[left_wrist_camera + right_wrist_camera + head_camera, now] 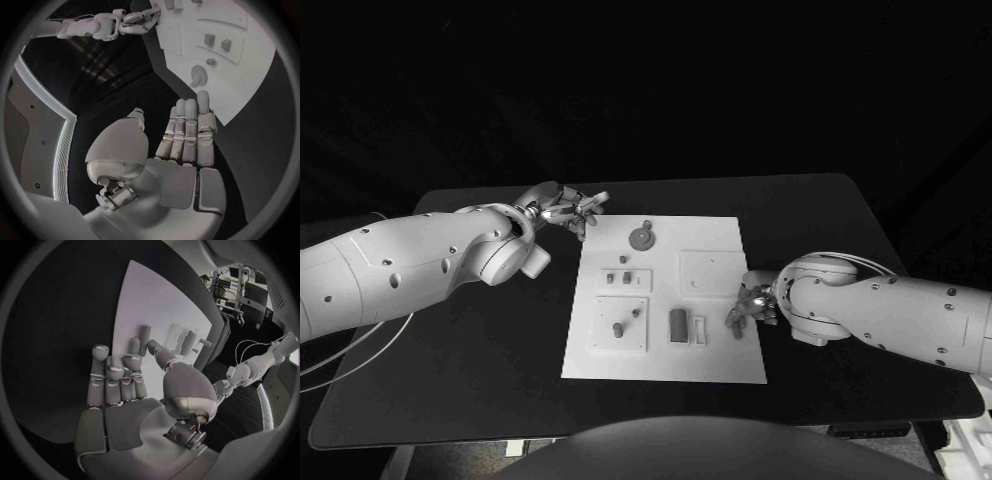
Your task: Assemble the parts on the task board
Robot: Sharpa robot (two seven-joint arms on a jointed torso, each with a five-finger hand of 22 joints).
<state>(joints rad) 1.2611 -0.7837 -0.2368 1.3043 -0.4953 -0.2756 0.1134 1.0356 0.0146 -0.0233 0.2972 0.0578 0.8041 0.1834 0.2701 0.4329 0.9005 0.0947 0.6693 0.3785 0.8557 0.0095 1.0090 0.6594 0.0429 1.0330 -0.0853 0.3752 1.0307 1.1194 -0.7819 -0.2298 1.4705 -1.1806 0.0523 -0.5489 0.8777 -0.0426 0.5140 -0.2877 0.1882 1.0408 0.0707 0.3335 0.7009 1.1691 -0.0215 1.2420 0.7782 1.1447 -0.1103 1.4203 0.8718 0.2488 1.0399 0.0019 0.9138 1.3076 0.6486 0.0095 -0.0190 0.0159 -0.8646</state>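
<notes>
The white task board [718, 365] lies in the middle of the black table. On it are a round disc part [642, 237], small pegs [617, 328] and a dark block [678, 325]. My left hand [567, 212] hovers by the board's far left corner. Its fingers [187, 132] are straight and hold nothing, with the disc part [199, 76] just beyond them. My right hand [750, 305] is at the board's right edge. It pinches a grey peg [144, 337] between thumb and a finger, over the board [150, 300]. Other parts [187, 340] stand beyond it.
Bare black table [473, 370] surrounds the board on all sides. A raised square plate [711, 272] sits on the board near the right hand. The right arm [100, 27] shows across the board in the left wrist view.
</notes>
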